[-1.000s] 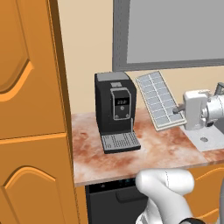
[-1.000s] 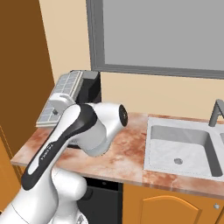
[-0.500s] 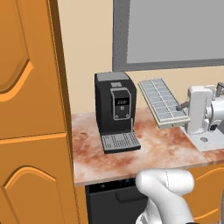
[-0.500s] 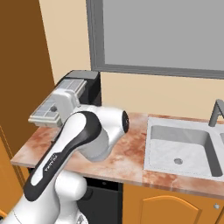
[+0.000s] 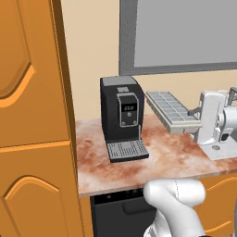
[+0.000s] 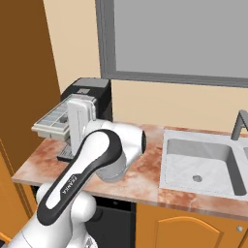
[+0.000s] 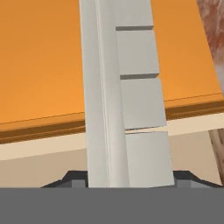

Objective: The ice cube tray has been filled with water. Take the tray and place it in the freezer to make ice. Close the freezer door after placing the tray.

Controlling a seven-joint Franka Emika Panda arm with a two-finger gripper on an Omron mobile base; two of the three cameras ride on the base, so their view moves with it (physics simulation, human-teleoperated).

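- Pickup done: ice cube tray (image 5: 172,111) off the bench (image 5: 152,159), held in the air by gripper (image 5: 200,121) at the tray's near end.
- Jaws narrow, clamped on the tray's long side; hand view looks along the tray (image 7: 118,100) edge-on, row of cell undersides running up toward 12 o'clock.
- In the left base view, tray sits at roughly 3 o'clock from the coffee machine (image 5: 121,115), above bench level, held nearly level, near end at the gripper.
- In the right base view, tray (image 6: 54,119) hangs just in front of the coffee machine (image 6: 89,92), at 9 o'clock from the white hand (image 6: 80,121); clear of the bench (image 6: 145,169).
- Tilt looks slight; water spill a risk on a filled tray, though no water visible to judge.
- Sink (image 6: 203,164) lies well apart at 3 o'clock, not involved.
- Orange cabinet (image 5: 32,115) stands at 9 o'clock from the coffee machine; hand view background orange too, so likely pointing at cabinet fronts.
- Still to do, by judgement: carry over to the freezer, get the door open if shut, set tray inside level, release, back out, shut the door.
- Estimate: about a third along. Grasp and lift finished, transport and all freezer work outstanding.
- Next move likely needs the base to drive, tray kept as flat as possible and away from the coffee machine while swinging out.
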